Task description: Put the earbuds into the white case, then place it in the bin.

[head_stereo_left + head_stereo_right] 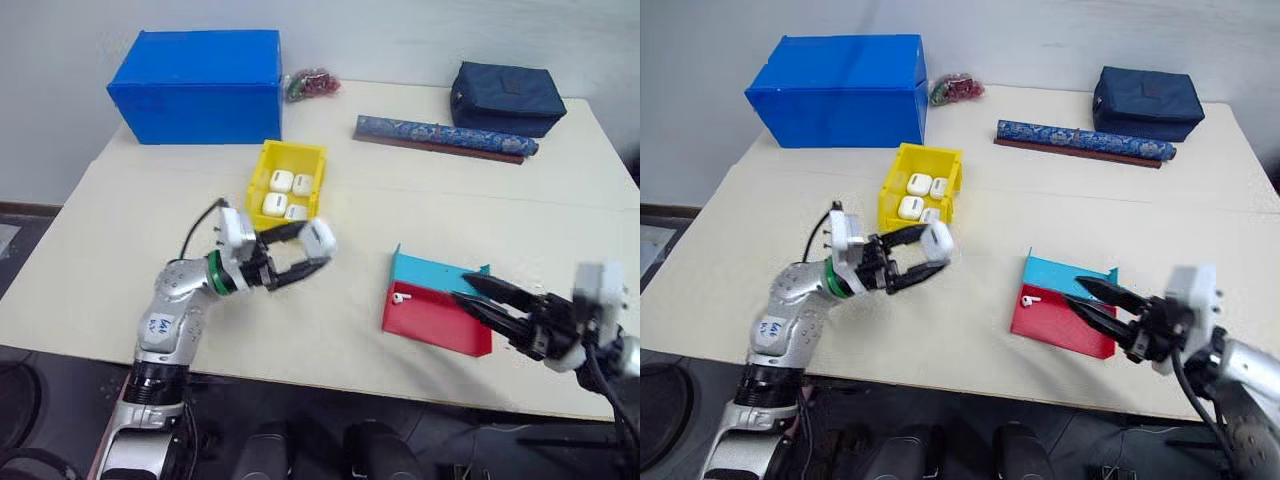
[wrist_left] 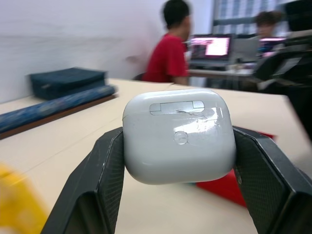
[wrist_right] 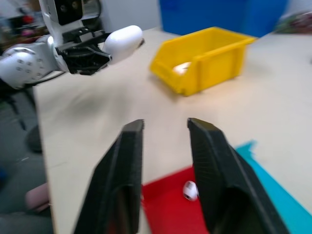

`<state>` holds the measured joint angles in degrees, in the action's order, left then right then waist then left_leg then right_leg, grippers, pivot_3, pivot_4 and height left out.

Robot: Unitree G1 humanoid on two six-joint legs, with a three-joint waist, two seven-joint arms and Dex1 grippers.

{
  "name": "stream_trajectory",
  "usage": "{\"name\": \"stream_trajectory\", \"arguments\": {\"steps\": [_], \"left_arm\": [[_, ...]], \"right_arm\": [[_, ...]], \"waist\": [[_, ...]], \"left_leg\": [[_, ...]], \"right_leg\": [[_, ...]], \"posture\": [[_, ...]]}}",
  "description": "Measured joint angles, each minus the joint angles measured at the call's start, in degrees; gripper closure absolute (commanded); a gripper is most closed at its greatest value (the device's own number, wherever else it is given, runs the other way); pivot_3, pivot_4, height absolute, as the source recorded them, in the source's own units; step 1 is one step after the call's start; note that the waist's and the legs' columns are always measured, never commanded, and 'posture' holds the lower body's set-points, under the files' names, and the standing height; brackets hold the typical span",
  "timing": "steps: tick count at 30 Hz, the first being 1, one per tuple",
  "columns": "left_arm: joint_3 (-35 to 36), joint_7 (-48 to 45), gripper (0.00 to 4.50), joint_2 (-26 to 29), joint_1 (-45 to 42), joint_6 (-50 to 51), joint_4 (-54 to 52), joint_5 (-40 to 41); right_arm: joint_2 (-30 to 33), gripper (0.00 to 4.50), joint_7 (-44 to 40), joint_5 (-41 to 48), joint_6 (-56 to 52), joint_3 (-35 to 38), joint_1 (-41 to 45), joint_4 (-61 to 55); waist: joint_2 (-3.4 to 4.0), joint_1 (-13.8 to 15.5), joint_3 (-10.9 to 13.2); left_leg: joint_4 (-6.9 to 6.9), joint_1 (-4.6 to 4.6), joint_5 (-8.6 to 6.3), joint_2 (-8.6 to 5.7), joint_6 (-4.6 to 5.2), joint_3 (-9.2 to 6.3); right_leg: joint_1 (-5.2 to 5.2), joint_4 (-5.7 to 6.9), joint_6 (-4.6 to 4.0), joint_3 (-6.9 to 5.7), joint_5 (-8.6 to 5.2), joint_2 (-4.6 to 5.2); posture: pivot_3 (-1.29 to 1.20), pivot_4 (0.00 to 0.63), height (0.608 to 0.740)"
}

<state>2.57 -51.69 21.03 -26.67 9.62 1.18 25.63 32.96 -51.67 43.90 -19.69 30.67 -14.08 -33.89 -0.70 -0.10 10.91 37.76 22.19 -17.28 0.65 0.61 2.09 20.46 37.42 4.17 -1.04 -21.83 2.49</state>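
Beige laminate covered the table (image 1: 330,330), and at its far left corner stood a big blue box (image 1: 200,85). Along the far edge lay a navy bag (image 1: 505,97) and a long patterned roll (image 1: 445,137), with a small packet of red bits (image 1: 312,84) just beside the box. Nearer the middle sat the yellow bin (image 1: 285,180), four white cases lying inside it. Toward the right lay a red and cyan tray (image 1: 435,305), one earbud (image 1: 400,297) resting on its red part.

Between the bin and the near edge, the left gripper (image 1: 305,250) was clamped on the white case (image 1: 320,238), the case pinched crosswise between both black fingers (image 2: 97,180) and held above the tabletop, close to the bin's near end but not over it. From the wrist, its lid looked closed.

Over the tray's near right corner hung the right gripper (image 1: 480,295), its fingers parted a little with nothing between them, the earbud lying just beyond their tips.
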Motion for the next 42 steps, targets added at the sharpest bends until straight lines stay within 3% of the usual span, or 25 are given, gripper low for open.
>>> {"name": "stream_trajectory", "arguments": {"steps": [2, 6, 14, 19, 23, 25, 28, 32, 34, 37, 42], "left_arm": [[1.1, 2.5, 1.67, 0.9, -2.7, 0.0, 3.4, -1.6], [2.0, 11.5, 1.67, 3.4, -16.4, 1.2, 20.0, -8.2], [-0.1, 14.1, 1.67, 0.2, -33.5, -6.5, 47.0, -15.2], [-1.0, 15.0, 0.03, -0.4, -38.3, -9.8, 57.1, -18.6], [-0.9, 14.7, 0.01, 0.8, -38.0, -10.1, 57.4, -19.4], [-0.5, 13.2, 0.01, 2.3, -35.9, -10.1, 53.0, -19.0], [2.1, 5.2, 0.01, 5.4, -27.1, -7.6, 37.1, -12.6], [5.7, -10.6, 0.01, 15.0, -6.4, -3.7, 12.6, -2.0], [8.3, -12.0, 0.01, 19.3, 3.6, -3.4, 5.3, -1.4], [13.9, -10.6, 0.01, 23.3, 20.6, -5.5, -0.5, -4.4], [19.7, -8.2, 0.01, 23.7, 30.5, -8.2, -3.2, -5.8]], "right_arm": [[-2.9, 1.27, 1.1, -2.7, 4.9, 1.6, -1.7, -0.1], [-7.6, 0.04, -1.8, -8.6, 17.0, 3.6, -8.9, 3.5], [-10.6, 0.04, -0.3, -11.6, 25.5, 0.7, -8.1, 6.1], [-10.9, 0.00, 2.1, -12.5, 26.4, -2.5, -7.6, 4.9], [-10.4, 0.00, 3.4, -12.5, 26.5, -3.4, -6.5, 4.9], [-9.3, 0.00, 3.6, -12.5, 26.5, -3.5, -5.4, 5.1], [-6.7, 0.00, 3.1, -12.4, 26.4, -3.4, -3.1, 6.3], [-1.6, 0.00, 0.2, -10.9, 25.8, -2.5, -0.9, 10.2], [1.2, 0.00, -3.2, -10.6, 25.8, -2.8, 0.0, 12.8], [6.7, 0.00, -9.7, -10.8, 26.8, -2.1, 0.7, 18.9], [10.8, 0.00, -16.2, -10.8, 28.9, -1.5, 3.6, 25.9]], "waist": [[-0.01, -0.1, 0.0], [-0.11, 0.3, 0.0], [-0.17, 0.0, 0.0], [-0.16, 0.0, 0.0], [-0.16, 0.0, 0.0], [-0.16, -0.2, 0.0], [-0.15, -0.5, 0.0], [-0.09, -1.6, -0.1], [-0.08, -1.6, 0.0], [-0.01, -1.5, 0.0], [-0.08, -0.4, 0.0]], "left_leg": [[0.00, -0.07, 0.05, -0.01, -0.03, 0.03], [-0.02, -0.12, 0.10, -0.03, -0.12, 0.01], [-0.04, -0.06, 0.11, -0.06, -0.18, 0.13], [-0.11, -0.02, 0.17, -0.05, -0.31, 0.16], [-0.06, 0.06, 0.18, -0.05, -0.32, 0.18], [-0.06, 0.06, 0.18, -0.04, -0.32, 0.23], [-0.07, 0.02, 0.19, 0.01, -0.37, 0.21], [-0.18, -0.10, 0.20, 0.03, -0.38, 0.16], [-0.12, -0.14, 0.20, 0.06, -0.34, 0.08], [-0.47, -1.00, -0.10, 0.01, 0.20, 0.15], [-0.54, -1.03, -0.16, -0.01, 0.30, 0.07]], "right_leg": [[0.01, 0.07, 0.00, 0.03, 0.00, 0.00], [0.05, 0.22, 0.00, 0.03, 0.00, -0.05], [0.30, 0.37, 0.01, 0.06, 0.01, 0.01], [0.49, 0.51, 0.01, 0.08, 0.01, -0.01], [0.60, 0.60, 0.01, 0.10, 0.01, 0.00], [0.64, 0.63, 0.01, 0.15, 0.01, 0.00], [0.64, 0.70, 0.00, 0.14, 0.01, 0.00], [0.54, 0.64, -0.02, 0.16, 0.00, 0.00], [0.38, 0.52, -0.05, 0.12, -0.02, 0.00], [-0.57, -0.01, -0.13, 0.19, -0.06, 0.11], [-0.89, -0.49, -0.60, 0.08, -0.31, 0.19]], "posture": [[0.00, 0.150, 0.740], [0.00, 0.150, 0.740], [0.00, 0.150, 0.740], [0.00, 0.150, 0.740], [0.00, 0.150, 0.740], [0.00, 0.150, 0.740], [0.00, 0.150, 0.740], [0.00, 0.150, 0.740], [0.00, 0.150, 0.740], [0.00, 0.150, 0.740], [0.00, 0.150, 0.740]]}}
